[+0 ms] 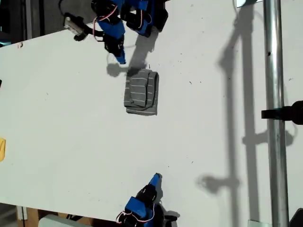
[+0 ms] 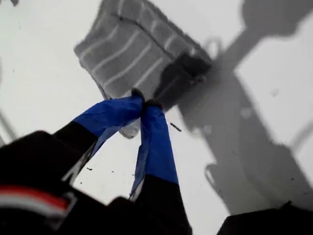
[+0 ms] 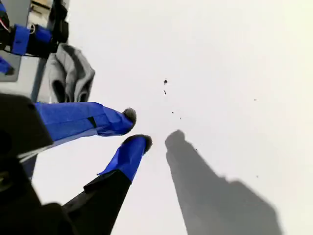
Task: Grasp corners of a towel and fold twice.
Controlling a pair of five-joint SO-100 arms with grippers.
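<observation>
The grey striped towel (image 1: 141,92) lies folded into a small rectangle on the white table (image 1: 213,132), near the top middle of the exterior view. Its corners are tucked into the bundle and I cannot pick them out singly. My first gripper (image 1: 121,59) hovers just beside the towel's edge, shut with its blue fingertips touching and nothing between them (image 2: 144,104); the towel (image 2: 132,49) lies just past its tips. My second gripper (image 1: 156,177) is at the bottom of the exterior view, far from the towel, nearly shut over bare table. The towel (image 3: 71,73) shows small in the distance.
A metal pole (image 1: 273,94) with a black clamp (image 1: 289,112) runs down the exterior view's right side. A small yellow thing (image 1: 2,149) sits at the exterior view's left edge. Arm shadows fall across the table.
</observation>
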